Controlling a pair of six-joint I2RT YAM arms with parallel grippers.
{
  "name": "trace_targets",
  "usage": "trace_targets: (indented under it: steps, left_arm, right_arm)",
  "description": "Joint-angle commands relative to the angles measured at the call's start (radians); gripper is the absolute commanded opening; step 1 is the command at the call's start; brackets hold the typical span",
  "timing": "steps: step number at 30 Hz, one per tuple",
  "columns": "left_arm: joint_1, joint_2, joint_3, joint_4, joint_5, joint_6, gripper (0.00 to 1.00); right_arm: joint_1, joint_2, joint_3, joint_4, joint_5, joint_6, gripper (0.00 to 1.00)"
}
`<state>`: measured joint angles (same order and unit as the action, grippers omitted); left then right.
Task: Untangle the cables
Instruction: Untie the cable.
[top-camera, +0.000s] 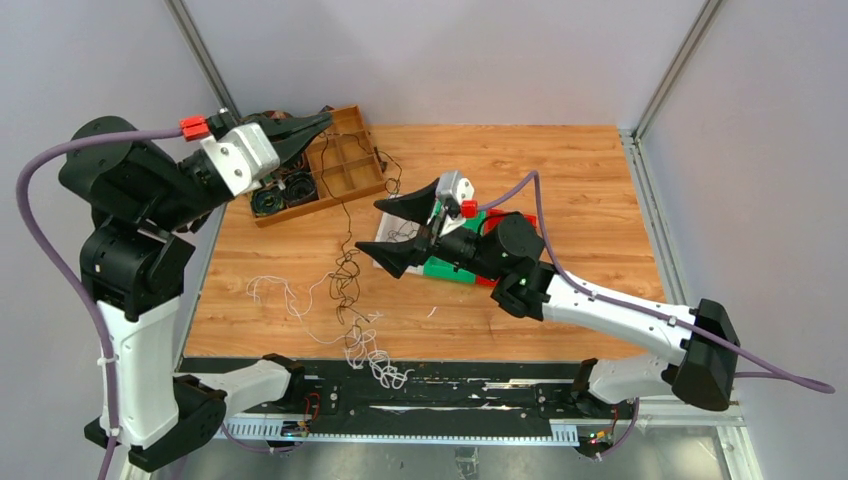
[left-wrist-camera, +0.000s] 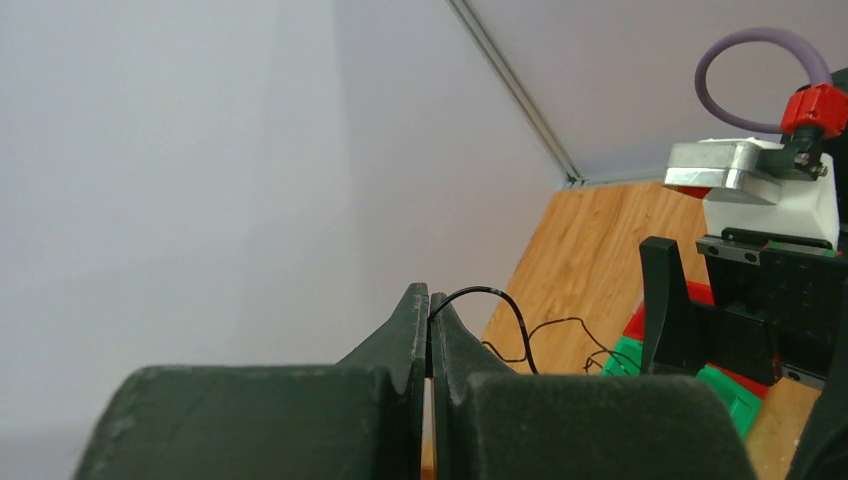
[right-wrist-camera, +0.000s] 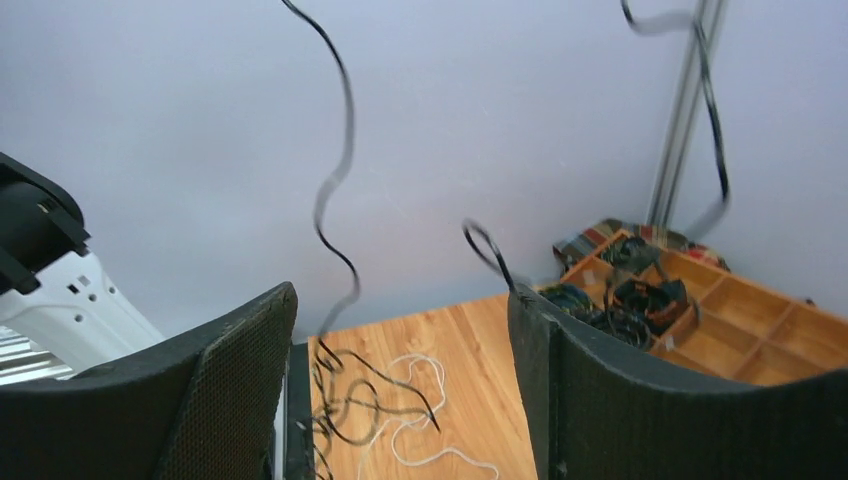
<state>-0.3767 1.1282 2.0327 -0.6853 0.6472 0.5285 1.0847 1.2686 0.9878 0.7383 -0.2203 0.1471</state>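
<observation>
My left gripper (top-camera: 318, 124) is raised over the back left of the table and shut on a thin black cable (top-camera: 343, 215). The cable hangs from the tips down to a tangle (top-camera: 346, 288) on the wood. In the left wrist view the black cable (left-wrist-camera: 508, 312) arches out from between the closed jaws of the left gripper (left-wrist-camera: 430, 298). White cable (top-camera: 372, 358) lies looped by the tangle and the front edge. My right gripper (top-camera: 377, 230) is open and empty, just right of the hanging cable. In the right wrist view the black cable (right-wrist-camera: 341, 160) hangs ahead of the open gripper (right-wrist-camera: 402, 295). No orange cable shows.
A wooden compartment tray (top-camera: 352, 172) with thick black coiled rolls (top-camera: 283, 192) stands at the back left, under the left gripper. Green and red open bins lie beneath the right wrist. A black rail (top-camera: 450, 395) runs along the table's front edge.
</observation>
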Motion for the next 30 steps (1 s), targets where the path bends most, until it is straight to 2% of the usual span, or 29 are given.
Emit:
trace_targets:
  steps: [1, 6, 10, 16, 23, 30]
  left_arm:
    - [-0.006, 0.012, 0.028, 0.013, -0.006, 0.008, 0.0]
    - [-0.006, 0.011, 0.034, 0.013, -0.001, 0.0, 0.0]
    - [-0.006, 0.02, 0.058, 0.013, -0.003, -0.006, 0.01]
    - [-0.006, 0.051, 0.131, 0.014, -0.024, 0.005, 0.0]
    - [-0.006, 0.115, 0.24, 0.037, -0.132, 0.042, 0.01]
    - [-0.006, 0.145, 0.241, 0.151, -0.284, 0.051, 0.0]
  right_arm:
    - [0.015, 0.055, 0.113, -0.06, -0.087, -0.034, 0.77]
    - [0.015, 0.167, 0.223, -0.081, -0.116, -0.015, 0.74]
    - [0.015, 0.244, 0.253, -0.094, -0.105, 0.008, 0.56]
    - [0.014, 0.299, 0.114, -0.003, 0.006, 0.009, 0.32]
    - [0.006, 0.351, -0.044, 0.114, 0.105, -0.002, 0.2]
    - [-0.004, 0.403, -0.159, 0.164, 0.171, -0.014, 0.16]
